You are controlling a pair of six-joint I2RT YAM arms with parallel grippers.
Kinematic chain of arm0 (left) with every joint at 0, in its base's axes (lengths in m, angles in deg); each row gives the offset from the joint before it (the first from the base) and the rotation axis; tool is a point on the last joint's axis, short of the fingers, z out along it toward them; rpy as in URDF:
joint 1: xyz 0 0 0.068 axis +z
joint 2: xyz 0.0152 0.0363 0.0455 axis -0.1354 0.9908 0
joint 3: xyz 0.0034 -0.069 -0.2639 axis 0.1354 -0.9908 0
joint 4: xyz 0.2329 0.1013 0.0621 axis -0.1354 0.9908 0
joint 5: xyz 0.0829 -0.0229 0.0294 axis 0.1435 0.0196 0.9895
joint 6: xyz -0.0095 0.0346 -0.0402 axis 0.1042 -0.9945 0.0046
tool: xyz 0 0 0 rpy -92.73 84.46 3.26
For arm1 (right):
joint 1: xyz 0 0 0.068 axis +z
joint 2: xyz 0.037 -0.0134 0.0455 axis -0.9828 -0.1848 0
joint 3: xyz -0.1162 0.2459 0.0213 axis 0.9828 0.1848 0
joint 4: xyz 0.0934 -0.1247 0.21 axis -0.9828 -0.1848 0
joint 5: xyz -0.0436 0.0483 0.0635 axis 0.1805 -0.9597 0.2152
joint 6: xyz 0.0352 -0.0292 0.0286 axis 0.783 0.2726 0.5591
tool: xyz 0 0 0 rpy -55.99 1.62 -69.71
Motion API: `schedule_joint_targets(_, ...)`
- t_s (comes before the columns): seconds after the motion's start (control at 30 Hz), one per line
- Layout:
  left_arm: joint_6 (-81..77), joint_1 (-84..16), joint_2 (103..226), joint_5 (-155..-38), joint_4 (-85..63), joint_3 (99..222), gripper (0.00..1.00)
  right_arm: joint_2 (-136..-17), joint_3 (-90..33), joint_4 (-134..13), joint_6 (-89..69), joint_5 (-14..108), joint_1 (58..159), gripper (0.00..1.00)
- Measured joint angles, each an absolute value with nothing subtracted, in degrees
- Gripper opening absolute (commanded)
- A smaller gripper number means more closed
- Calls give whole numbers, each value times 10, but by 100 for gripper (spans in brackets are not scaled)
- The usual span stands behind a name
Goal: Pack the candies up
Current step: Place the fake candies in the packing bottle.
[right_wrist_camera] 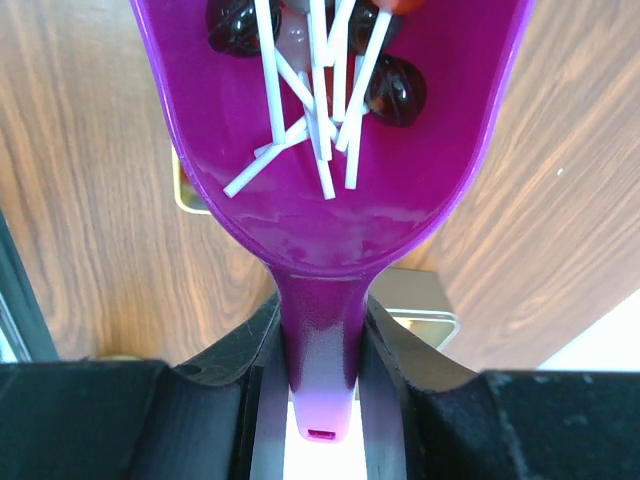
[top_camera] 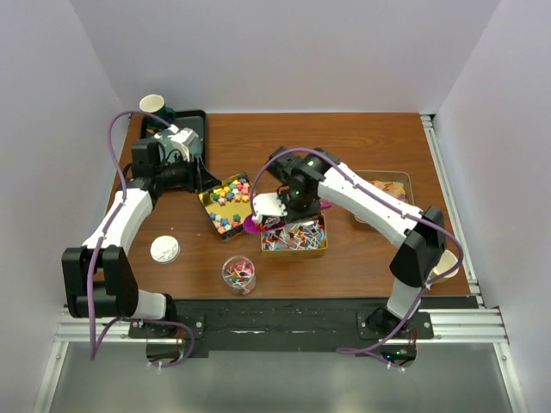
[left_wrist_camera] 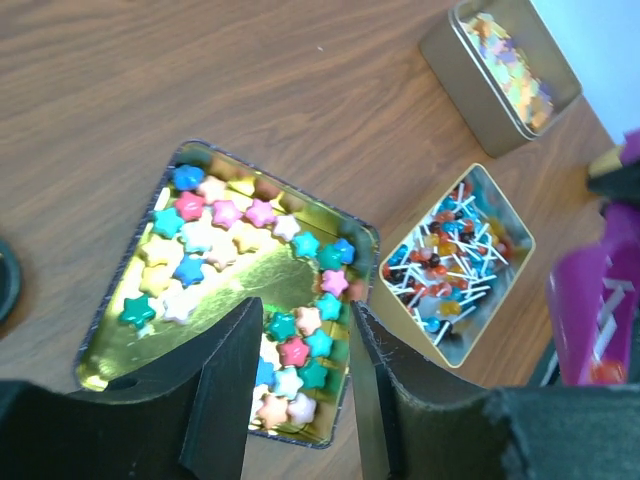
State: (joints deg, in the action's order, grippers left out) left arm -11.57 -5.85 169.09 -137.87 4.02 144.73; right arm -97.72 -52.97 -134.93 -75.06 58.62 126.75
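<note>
Right pincer (right_wrist_camera: 320, 350) is clamped on the handle of the purple scoop (right_wrist_camera: 330, 200), one finger each side, plain in the right wrist view. The scoop bowl fills the top of that frame and carries lollipops (right_wrist_camera: 395, 90): dark round heads, white sticks lying crossed. Below the bowl we see the wood table (right_wrist_camera: 90, 200) and a gold tin corner just right of the handle.

Left pincer (left_wrist_camera: 300, 370) has its jaws apart with nothing between them. It hangs over the lower edge of the star tin (left_wrist_camera: 240, 285) at lower left of the left wrist frame. Star candies (left_wrist_camera: 225, 213) in blue, teal, pink, yellow and peach lie along the tin's top and right sides, with bare gold floor in the middle. Just right of it, apart, sits the lollipop tin (left_wrist_camera: 500, 295), full of red, blue and white pieces on white sticks. In the upper right corner is a third tin (left_wrist_camera: 455, 55) with orange-yellow candies (left_wrist_camera: 515, 75).

In the top view, at centre frame, the scoop sits between the star tin and the lollipop tin. A clear cup (top_camera: 238, 274) holding mixed candies stands below them. A white lid (top_camera: 164, 249) lies at lower left, its face too small for us to read. We can read no writing on the tins.
</note>
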Motion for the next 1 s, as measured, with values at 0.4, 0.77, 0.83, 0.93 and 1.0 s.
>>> schedule_joint_targets(0.4,-123,-15,1644,-1331,36,1422,45,-1021,-555,-1366,-709,725,1400,0)
schedule_joint_targets(0.77,-108,-15,1622,-1326,5,1392,46,-1027,-512,-1365,-687,862,1490,0)
schedule_joint_targets(0.83,-104,-15,1618,-1326,2,1389,47,-1027,-503,-1365,-687,883,1497,0)
schedule_joint_targets(0.93,-101,-15,1614,-1325,-5,1389,47,-1026,-498,-1363,-686,913,1508,0)
schedule_joint_targets(1.0,-100,-15,1609,-1324,-8,1388,48,-1026,-497,-1363,-686,933,1517,0)
